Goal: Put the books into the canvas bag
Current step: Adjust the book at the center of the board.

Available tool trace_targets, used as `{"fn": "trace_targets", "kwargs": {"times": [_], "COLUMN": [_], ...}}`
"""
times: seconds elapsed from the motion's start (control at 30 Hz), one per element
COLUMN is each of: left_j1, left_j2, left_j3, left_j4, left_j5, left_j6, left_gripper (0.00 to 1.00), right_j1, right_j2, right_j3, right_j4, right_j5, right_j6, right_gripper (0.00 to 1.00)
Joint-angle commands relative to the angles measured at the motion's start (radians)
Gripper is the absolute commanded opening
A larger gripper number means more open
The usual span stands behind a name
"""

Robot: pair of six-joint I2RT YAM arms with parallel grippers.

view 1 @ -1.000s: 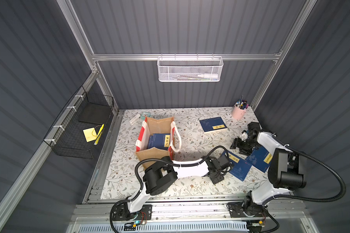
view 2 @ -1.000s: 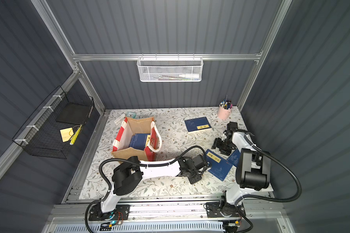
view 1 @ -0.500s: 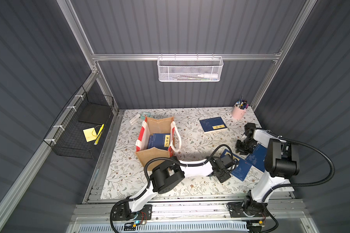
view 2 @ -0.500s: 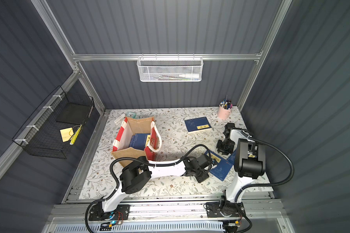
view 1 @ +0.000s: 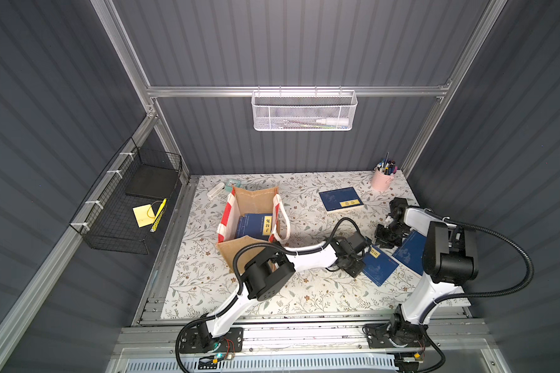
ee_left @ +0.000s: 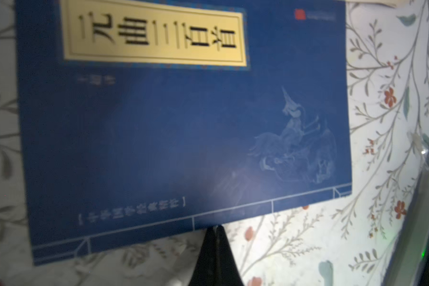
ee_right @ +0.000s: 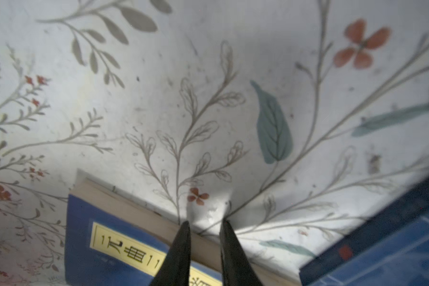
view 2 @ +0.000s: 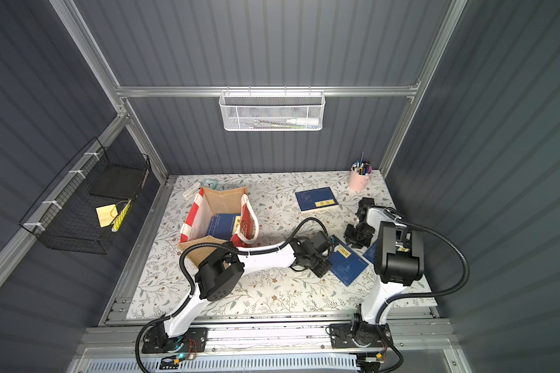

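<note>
Books (view 1: pixel 340 199) in view number at least four, all navy. One book (view 1: pixel 254 226) lies inside the single canvas bag (view 1: pixel 256 200). Three lie flat on the floral table (view 1: pixel 304 290), including a middle book (view 1: pixel 379 266) and another (view 1: pixel 411 252) partly under the right arm. The left gripper (ee_left: pixel 216 229) is clenched at the middle book's spine edge. The right gripper (ee_right: pixel 204 222) stands narrowly parted over its page edge.

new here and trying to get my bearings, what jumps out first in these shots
In a top view, the tan canvas bag with red-and-white striped sides stands open on the left of the table, with a packed book lying inside. Toward the front right, both arms meet at a loose navy book. The left gripper is shut at its edge, and the right gripper is slightly open at its page edge.
</note>
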Motion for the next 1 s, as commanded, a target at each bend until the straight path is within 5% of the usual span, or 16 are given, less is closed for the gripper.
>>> {"fn": "trace_targets", "kwargs": {"times": [0.0, 0.17, 0.3, 0.4, 0.57, 0.97], "left_j1": [0.081, 0.166, 0.234, 0.271, 0.295, 0.297], "left_j2": [0.091, 0.122, 0.067, -0.009, -0.065, -0.089], "left_j3": [0.069, 0.152, 0.096, -0.003, -0.068, -0.181], "left_j4": [-0.014, -0.054, -0.046, -0.001, -0.011, 0.038], "left_j5": [-0.041, -0.015, 0.009, 0.023, 0.085, 0.262], "left_j6": [-0.031, -0.049, -0.098, -0.123, -0.17, -0.356], "left_gripper": [0.06, 0.09, 0.38, 0.5, 0.55, 0.62], "right_j1": [0.029, 0.079, 0.145, 0.15, 0.148, 0.205], "right_j2": [0.035, 0.035, 0.006, -0.014, -0.056, -0.329], "right_j3": [-0.004, 0.0, -0.017, -0.028, -0.032, -0.277], "right_j4": [-0.124, -0.124, -0.126, -0.124, -0.114, 0.108], "right_j5": [-0.103, -0.14, -0.105, -0.065, -0.023, -0.235], "right_j6": [0.017, 0.036, 0.059, 0.066, 0.086, 0.227], "right_gripper": [0.26, 0.26, 0.29, 0.34, 0.39, 0.47]}}
